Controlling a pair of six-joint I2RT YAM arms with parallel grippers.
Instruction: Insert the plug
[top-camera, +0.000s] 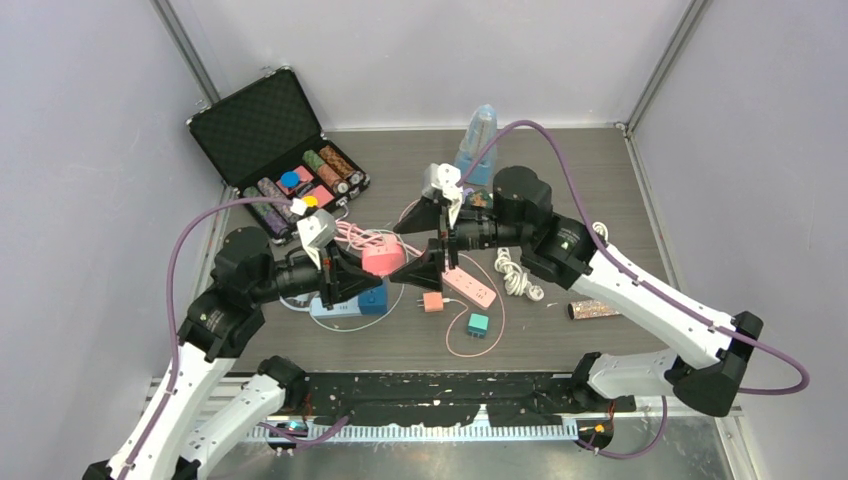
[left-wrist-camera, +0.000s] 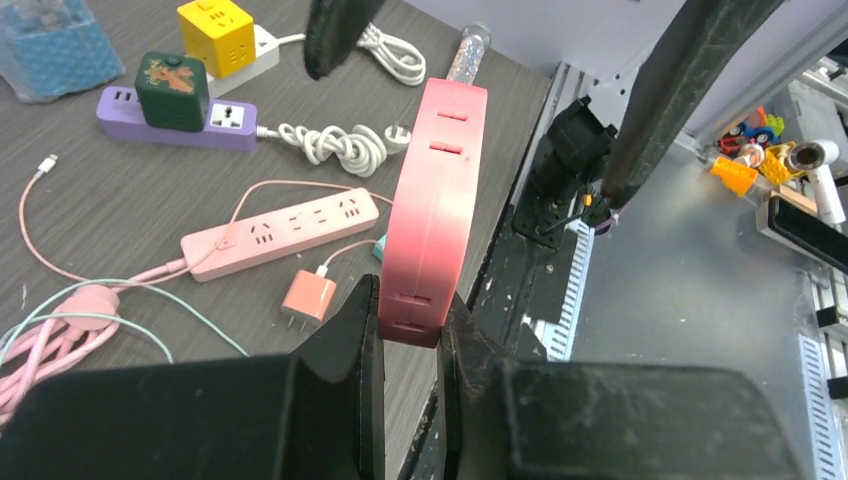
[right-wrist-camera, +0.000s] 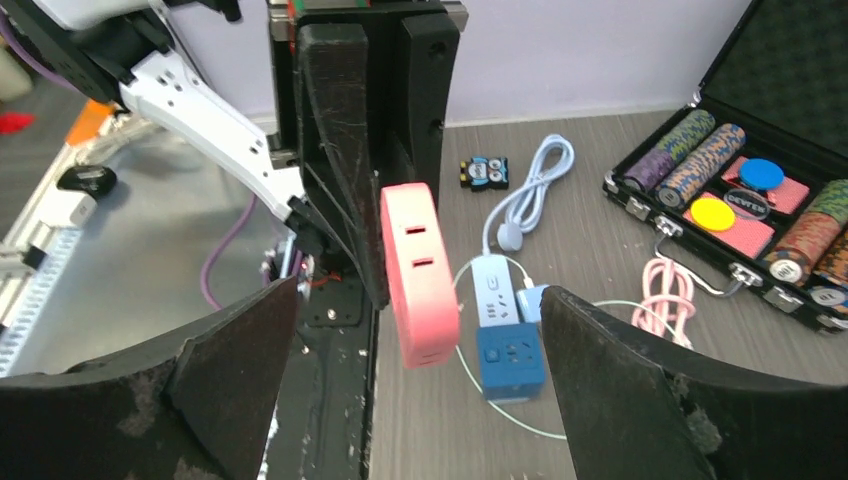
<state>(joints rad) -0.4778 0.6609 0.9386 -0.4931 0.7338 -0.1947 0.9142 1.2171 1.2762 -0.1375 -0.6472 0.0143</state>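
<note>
My left gripper (left-wrist-camera: 410, 305) is shut on the lower end of a pink socket block (left-wrist-camera: 435, 200) and holds it up on edge above the table. In the top view the pink socket block (top-camera: 383, 259) hangs between both arms. My right gripper (right-wrist-camera: 420, 300) stands wide open around the pink socket block (right-wrist-camera: 420, 270) without touching it; from above, the right gripper (top-camera: 425, 243) faces the left gripper (top-camera: 348, 275). A small orange plug (top-camera: 432, 301) lies loose on the table, also seen as the orange plug (left-wrist-camera: 308, 298). A teal plug (top-camera: 478, 322) lies beside it.
A pink power strip (top-camera: 470, 286) and a blue cube socket (top-camera: 373, 297) lie under the grippers. A poker chip case (top-camera: 270, 140) stands open at the back left, a clear plastic bag with something blue in it behind. A white coiled cable (top-camera: 515, 272) and a glitter tube (top-camera: 594, 310) lie on the right.
</note>
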